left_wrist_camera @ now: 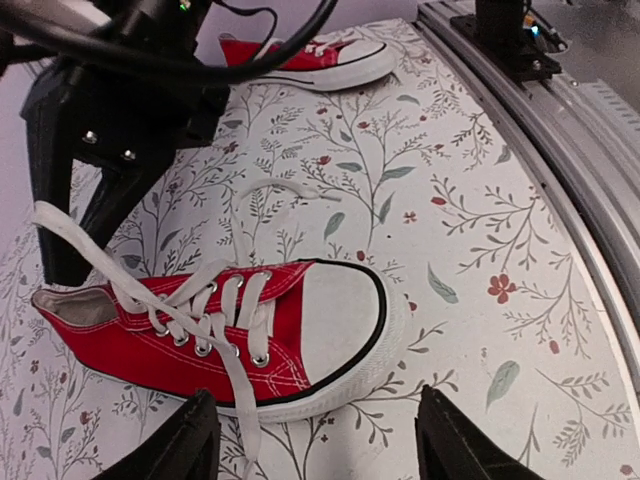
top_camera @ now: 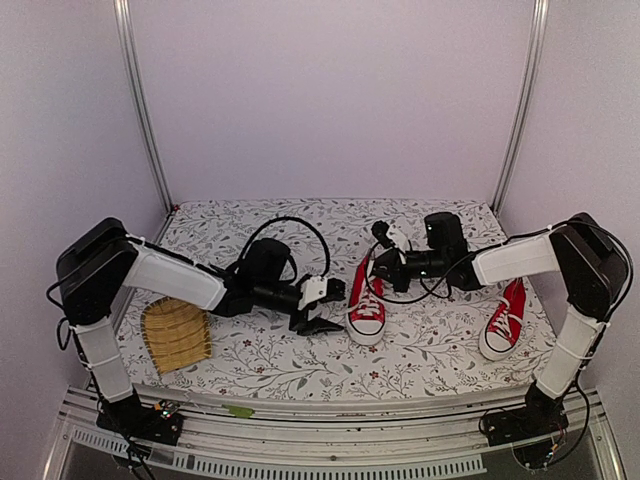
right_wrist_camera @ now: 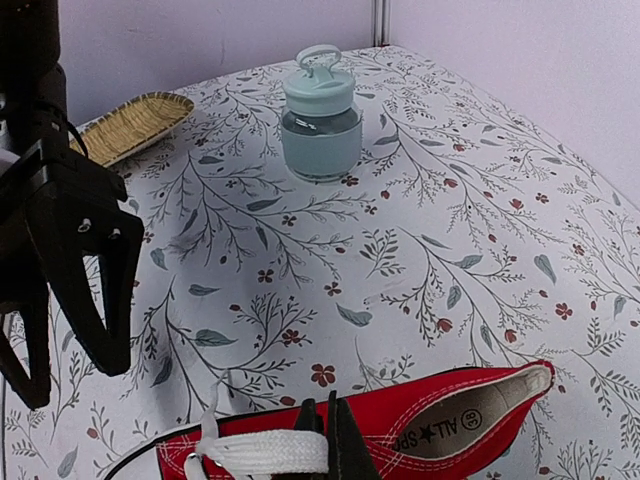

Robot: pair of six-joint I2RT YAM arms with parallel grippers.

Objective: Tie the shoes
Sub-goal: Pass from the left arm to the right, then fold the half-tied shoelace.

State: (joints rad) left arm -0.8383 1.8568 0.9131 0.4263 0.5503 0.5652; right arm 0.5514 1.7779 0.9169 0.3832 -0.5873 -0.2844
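In the overhead view, the nearer shoe [top_camera: 367, 303] lies at the middle of the floral counter [top_camera: 260, 362], its white toe cap towards the bottom of the frame. The second shoe [top_camera: 503, 320] rests well apart from it at the lower right, beside the right arm.

The right gripper [right_wrist_camera: 327, 445] sits over the heel end of the middle shoe, its fingers pressed together and pinching a white lace [right_wrist_camera: 260, 452]. In the left wrist view this lace hangs slack from the upper left of the frame across the shoe and down over its near side.

The left gripper [top_camera: 320, 325] hovers just left of the same shoe. Its fingers are spread wide and nothing is between them. From its own camera, the two fingertips frame the shoe's sole at the bottom edge.

A woven tray [top_camera: 175, 335] lies at the lower left of the overhead view. In the right wrist view, a pale blue lidded jar [right_wrist_camera: 320, 115] stands upright at the upper middle.
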